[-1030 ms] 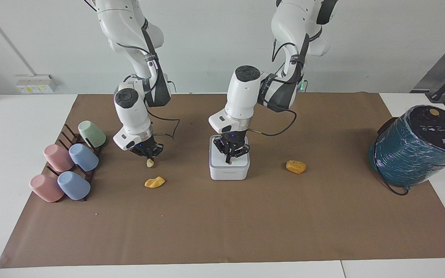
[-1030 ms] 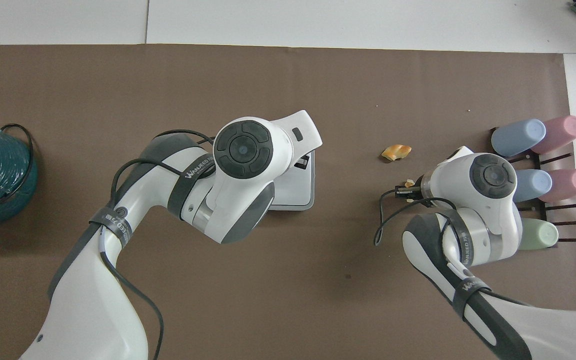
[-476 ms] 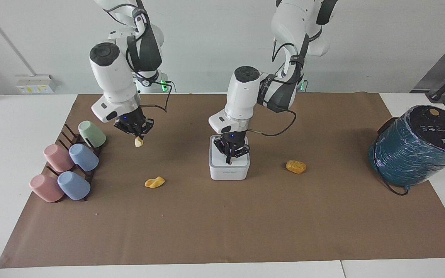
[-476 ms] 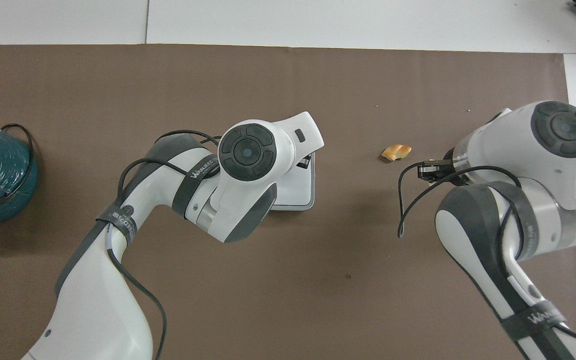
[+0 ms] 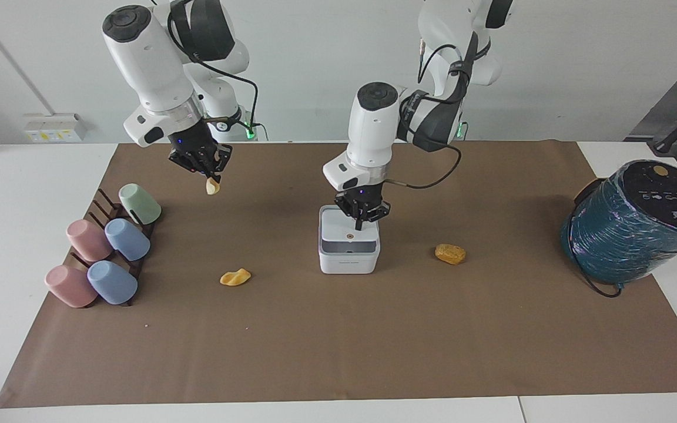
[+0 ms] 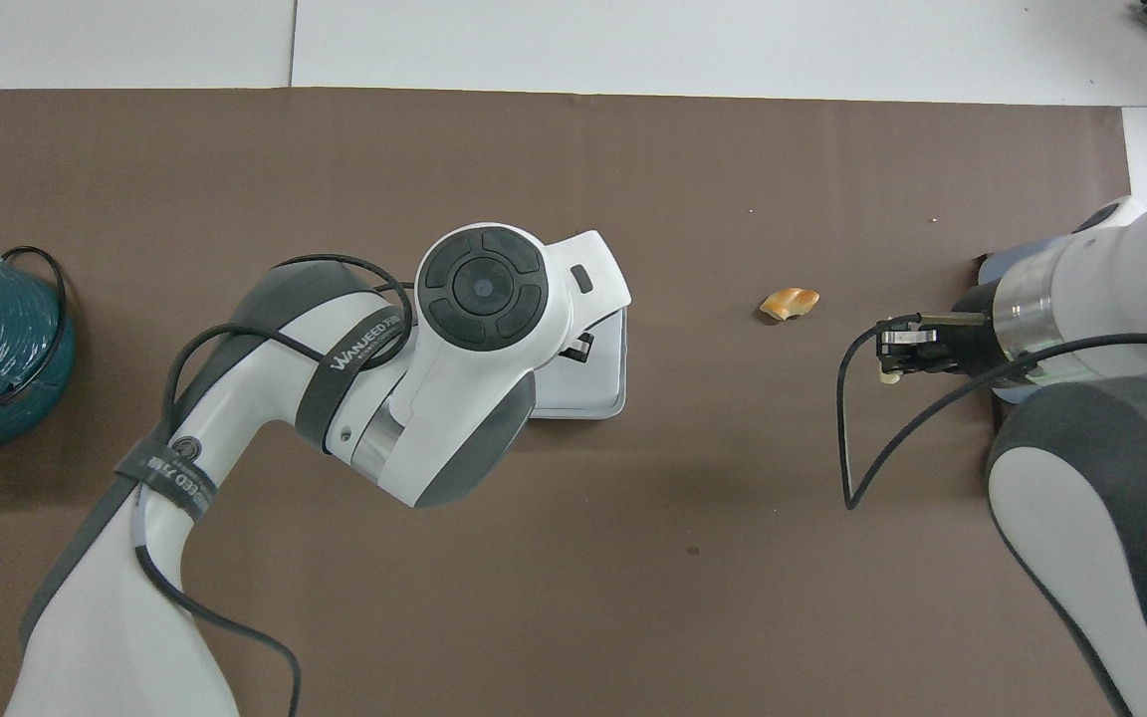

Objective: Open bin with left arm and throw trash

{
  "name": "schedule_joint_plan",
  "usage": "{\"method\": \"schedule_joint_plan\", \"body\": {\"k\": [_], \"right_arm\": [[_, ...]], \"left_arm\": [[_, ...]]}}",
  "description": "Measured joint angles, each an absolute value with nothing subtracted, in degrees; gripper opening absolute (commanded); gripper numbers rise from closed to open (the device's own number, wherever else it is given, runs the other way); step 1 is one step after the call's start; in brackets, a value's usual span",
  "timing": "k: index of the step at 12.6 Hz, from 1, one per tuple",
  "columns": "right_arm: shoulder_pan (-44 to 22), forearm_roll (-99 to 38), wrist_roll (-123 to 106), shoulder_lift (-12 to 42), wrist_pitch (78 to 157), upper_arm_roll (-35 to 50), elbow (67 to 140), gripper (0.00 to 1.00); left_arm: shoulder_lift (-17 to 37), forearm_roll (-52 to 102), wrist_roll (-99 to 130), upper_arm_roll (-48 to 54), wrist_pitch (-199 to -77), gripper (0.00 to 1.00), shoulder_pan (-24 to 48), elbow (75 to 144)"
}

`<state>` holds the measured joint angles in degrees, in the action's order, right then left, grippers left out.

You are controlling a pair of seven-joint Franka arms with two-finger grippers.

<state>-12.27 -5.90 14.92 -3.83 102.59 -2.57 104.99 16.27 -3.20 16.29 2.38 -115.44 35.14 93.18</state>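
Right gripper [image 5: 211, 174] grips a pale yellow scrap [image 5: 213, 187] in the air, well apart from the bin [image 5: 348, 247].
Left gripper [image 5: 365, 216], fingers nearly closed and empty, hovers over the bin on the worktop [image 5: 338, 341]; lid has started to open. Next: open it fully, then carry scrap across.

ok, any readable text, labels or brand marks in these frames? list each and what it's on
"WANJEED": white lettering on the black strap around the left arm, read in the overhead view; the last letters are uncertain.
Front label on the bin: a faint mark, too small to read.
Icons and markings on the black top of the teal drum: too blurred to read.
Nothing else carries readable text.
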Motion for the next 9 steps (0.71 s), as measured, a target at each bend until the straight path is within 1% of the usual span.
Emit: {"method": "schedule_joint_plan", "body": {"k": [2, 4, 7, 9], "right_arm": [[-12.4, -10.5, 18.3, -3.5, 105.2, -2.3, 105.0, 0.00], [-13.1, -14.0, 21.5, -2.7, 109.2, -2.0, 105.0, 0.00], [-19.0, -14.7, 27.6, 0.5, 117.3, -1.9, 105.1, 0.00], [-24.0, -14.7, 32.9, 4.0, 123.0, -1.8, 105.1, 0.00]], "left_arm": [[12.7, -3.2, 16.3, 2.2, -108.6, 0.00, 35.1, 93.4], [10.5, -3.2, 16.3, 1.9, -103.7, 0.00, 35.1, 93.9], [6.1, -3.4, 16.3, 1.1, -101.2, 0.00, 33.8, 97.6], [2.4, -3.4, 16.3, 0.9, -101.2, 0.00, 30.0, 101.0]]}}
